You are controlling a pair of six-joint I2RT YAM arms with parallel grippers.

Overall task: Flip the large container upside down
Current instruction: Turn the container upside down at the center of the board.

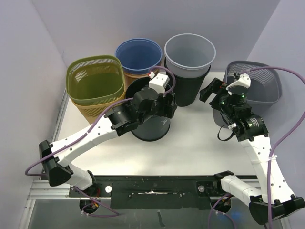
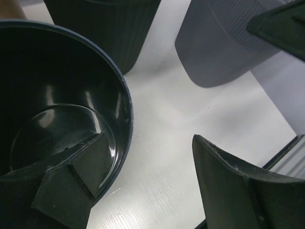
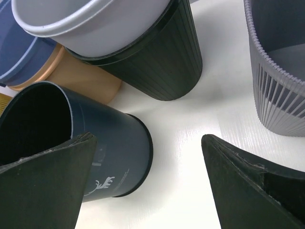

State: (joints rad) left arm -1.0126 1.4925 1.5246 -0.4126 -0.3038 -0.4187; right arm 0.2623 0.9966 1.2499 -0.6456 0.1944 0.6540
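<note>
— Where is the dark bin relative to the left fingers?

— Its rim runs right between them. It stands on its base on the tabletop, mouth up. In the left wrist view one finger hangs inside the bin, above its shiny bottom, and the other hangs outside the wall, over bare tabletop.

— Are they gripping that wall?

— No. They are spread wide and there is plenty of room on the outer side. Whether the inner finger touches the wall I cannot tell.

— And the right fingers?

— Also spread wide, with nothing between them but tabletop. They hang apart from the dark bin. In the right wrist view it sits past the left-hand finger, which covers part of it, and a small pale deer mark shows low on its side.

— What else is around them?

— A grey ribbed basket stands beyond the right-hand finger. Ahead of the gap, a pale grey bin sits nested in a black ribbed bin. Further off to the left of that pair are a blue bin and a green mesh basket, each stacked in a tan one.
</note>
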